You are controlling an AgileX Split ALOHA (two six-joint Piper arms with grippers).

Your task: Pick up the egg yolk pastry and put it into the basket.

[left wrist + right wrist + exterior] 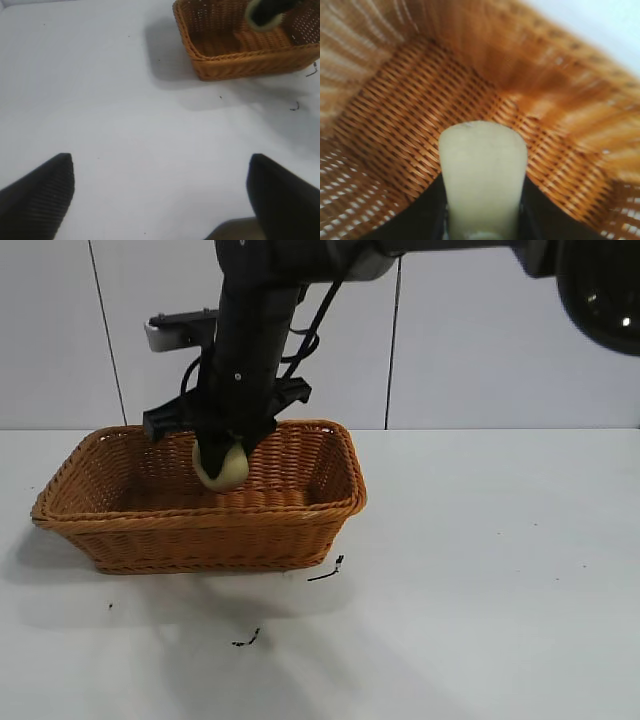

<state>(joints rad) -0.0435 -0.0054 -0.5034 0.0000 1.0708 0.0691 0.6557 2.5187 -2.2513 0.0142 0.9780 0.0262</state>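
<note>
Right now the egg yolk pastry (221,466) hangs inside the mouth of the basket (330,508), pinched in the right gripper (226,445) and held clear of the woven floor. In the exterior view it sits a little toward three o'clock of the basket's middle, level with the braided rim, with the back wall behind it. From the right wrist view, the pastry (483,172) shows as a pale rounded lump running lengthwise out from between the two dark fingers (420,212), with basket floor (405,120) straight beyond its tip and walls rising on every side. So the drop line ends on the floor, not on a rim.

Those fingers are closed just to the pastry's width, pressing on its two flanks; nothing else touches them. By my judgement the carrying is done and only the release is left, perhaps after a short lowering to soften the fall.

Meanwhile the left gripper (160,195) is parked over bare table (125,125), its fingers spread wide and holding nothing, with the basket (235,62) well away at about one o'clock.
</note>
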